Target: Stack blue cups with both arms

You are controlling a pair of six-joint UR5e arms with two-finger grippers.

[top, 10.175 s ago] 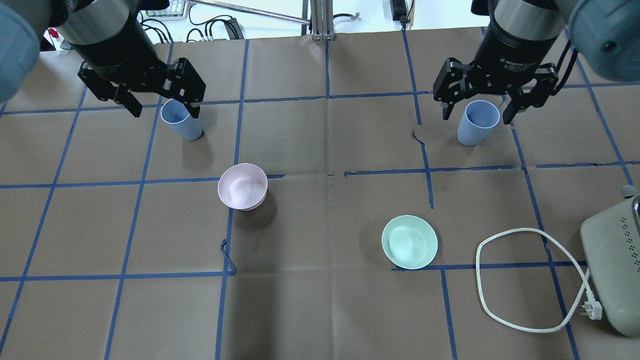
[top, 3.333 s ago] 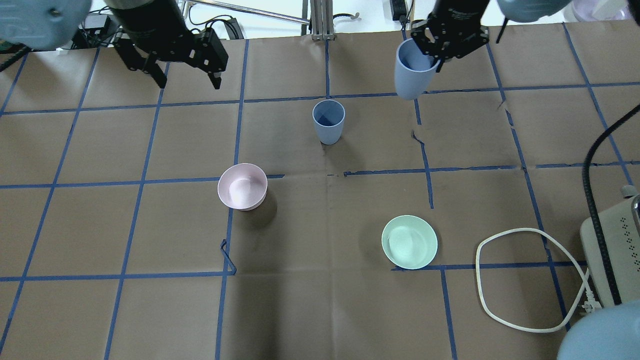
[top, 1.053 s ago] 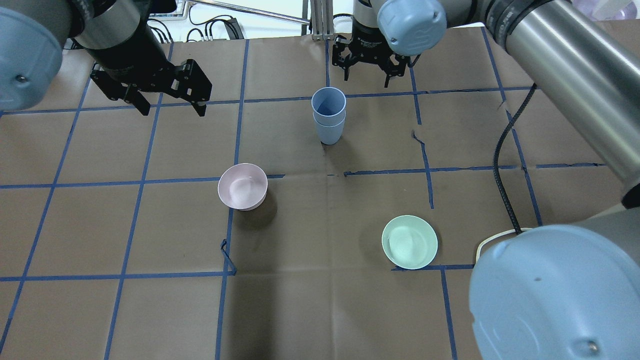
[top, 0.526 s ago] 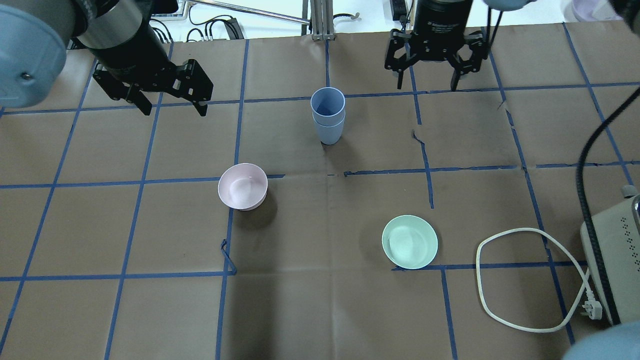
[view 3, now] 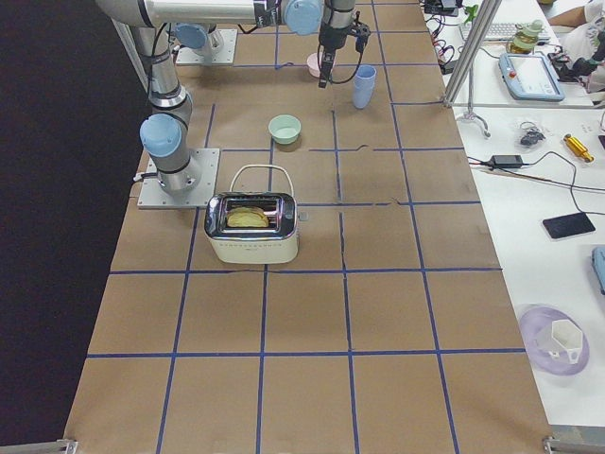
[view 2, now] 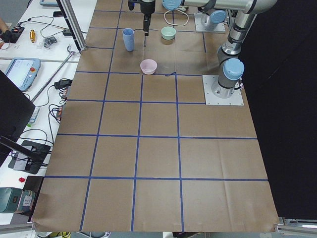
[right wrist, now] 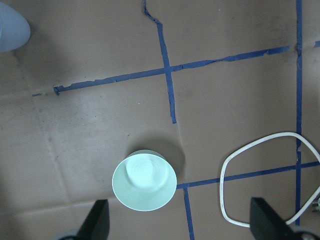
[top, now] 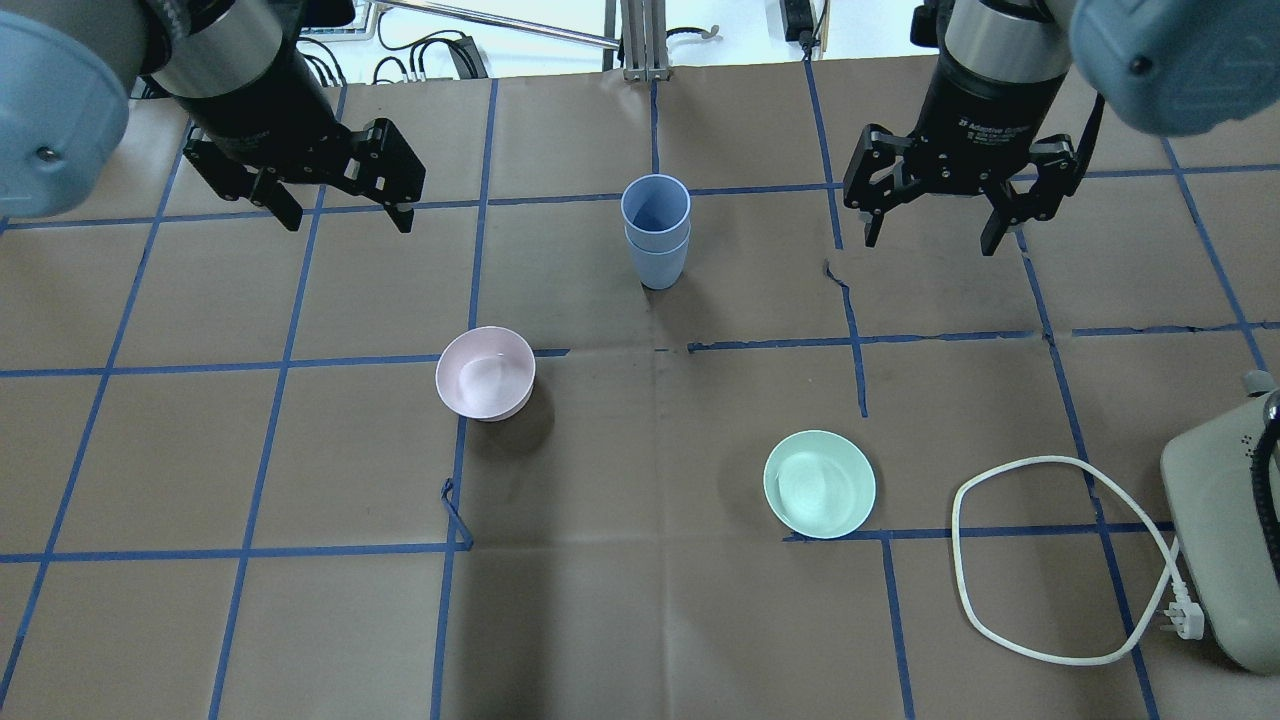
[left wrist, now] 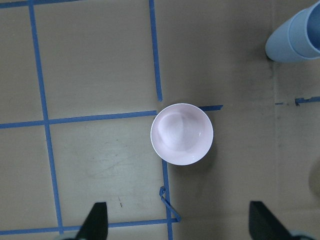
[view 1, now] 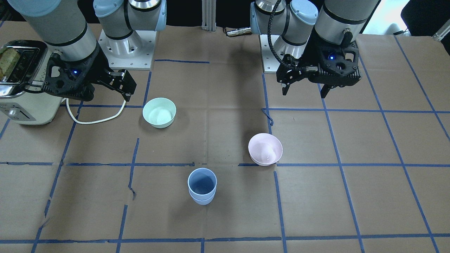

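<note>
The brown paper-covered worktop (top: 640,620), ruled with blue tape lines, spreads under both claws. A cream toaster (view 1: 21,80) with bread in a slot sits well out on the right claw's outer side, closer to the robot's base than that claw. The left claw (top: 347,215) hangs above the worktop with its fingers spread wide and nothing between them. The right claw (top: 930,238) hangs at about the same depth, also wide apart and empty. A white cable (top: 1050,560) loops on the worktop base-ward of the right claw, running to the toaster. The green bowl (top: 819,484) lies base-ward of the right claw, slightly toward the left claw's side. The pink bowl (top: 485,372) lies roughly below the left claw, toward the right claw's side. The blue cups (top: 657,235) stand upright between the two claws, one nested inside the other, apart from both.
</note>
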